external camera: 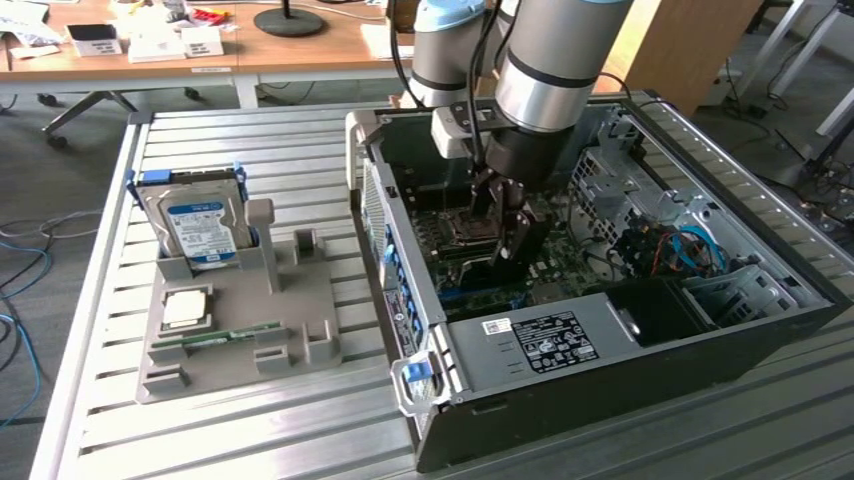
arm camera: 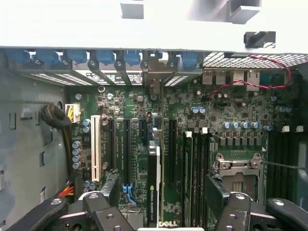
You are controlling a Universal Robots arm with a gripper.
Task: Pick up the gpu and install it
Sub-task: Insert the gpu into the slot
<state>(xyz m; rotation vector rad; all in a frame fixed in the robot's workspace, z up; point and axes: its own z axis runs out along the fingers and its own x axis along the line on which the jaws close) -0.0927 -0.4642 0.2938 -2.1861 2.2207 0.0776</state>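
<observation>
The gpu (arm camera: 154,185) is a thin dark card with a green-lettered label, seen edge-on. It stands upright on the motherboard (arm camera: 226,110) among the black expansion slots. My gripper (arm camera: 163,188) hangs over it inside the computer case (external camera: 747,320). It is open, with one black finger (arm camera: 111,186) on each side of the card and a gap to the card on both sides. Whether the card is fully seated in its slot I cannot tell. In the exterior view my gripper (external camera: 511,240) reaches down into the middle of the case.
A grey fixture tray (external camera: 240,340) on the exterior view's left holds a silver hard drive (external camera: 200,228) with a blue label, a CPU chip (external camera: 184,308) and a green memory stick (external camera: 220,338). Inside the case are the CPU socket (arm camera: 238,175), a white slot (arm camera: 95,147), the power supply (external camera: 547,342) and blue cables (external camera: 694,248).
</observation>
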